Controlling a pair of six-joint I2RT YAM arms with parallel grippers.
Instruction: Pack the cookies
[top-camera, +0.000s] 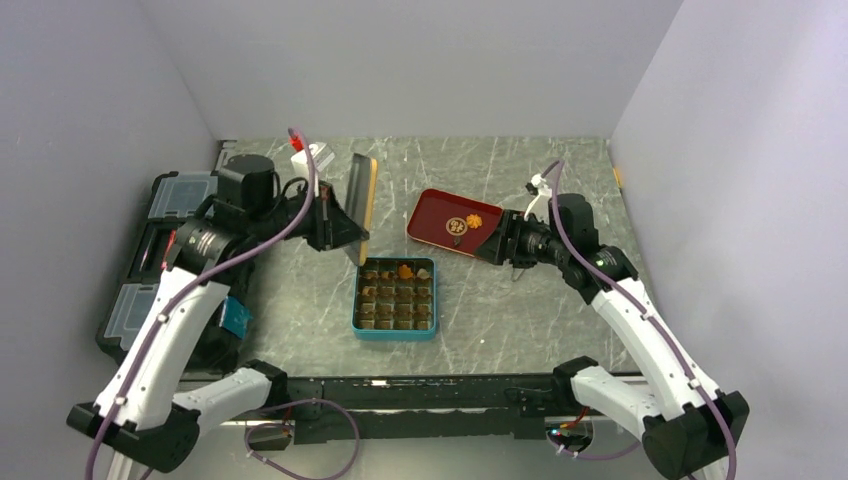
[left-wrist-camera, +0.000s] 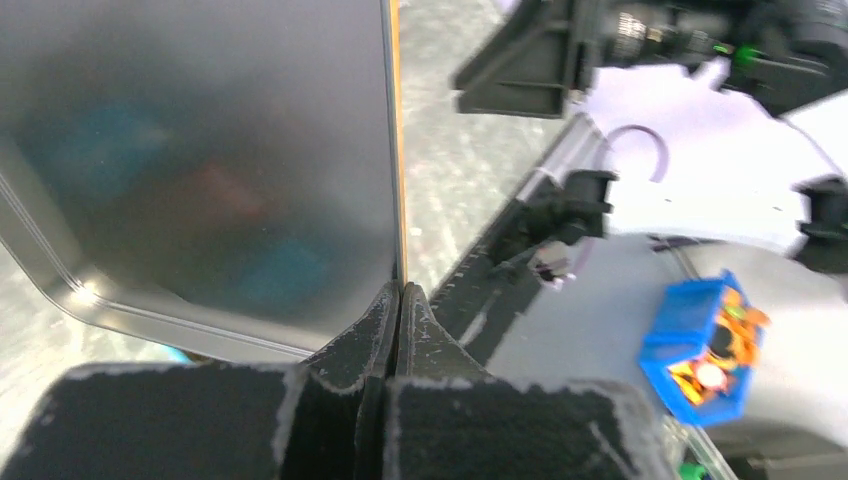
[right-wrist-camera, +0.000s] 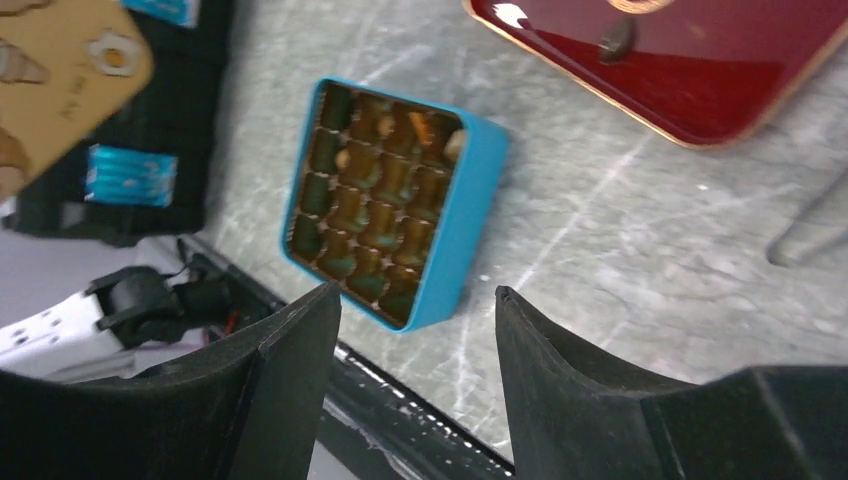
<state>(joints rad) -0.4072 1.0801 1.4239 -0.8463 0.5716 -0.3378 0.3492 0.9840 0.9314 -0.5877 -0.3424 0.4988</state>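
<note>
Left jaws pinch one lid (top-camera: 362, 205), right jaws gape beside one tray (top-camera: 430, 215).

A teal tin (top-camera: 394, 330) with a grid of brown compartments sits on the grey marbled surface (top-camera: 520, 320), toward the middle of its near edge. An orange cookie (top-camera: 405, 270) lies in the tin's far row, right of centre. Beyond the tin to the right, a red tray (top-camera: 432, 213) carries an orange flower-shaped cookie (top-camera: 474, 221) and a round dark cookie (top-camera: 455, 229). The right pincer (top-camera: 495, 243) hangs at the tray's near right corner. The left pincer (top-camera: 348, 232) clamps the lid (top-camera: 362, 198), held on edge just beyond the tin's far left corner. A black organiser case (top-camera: 150, 260) lies at the surface's left edge.
</note>
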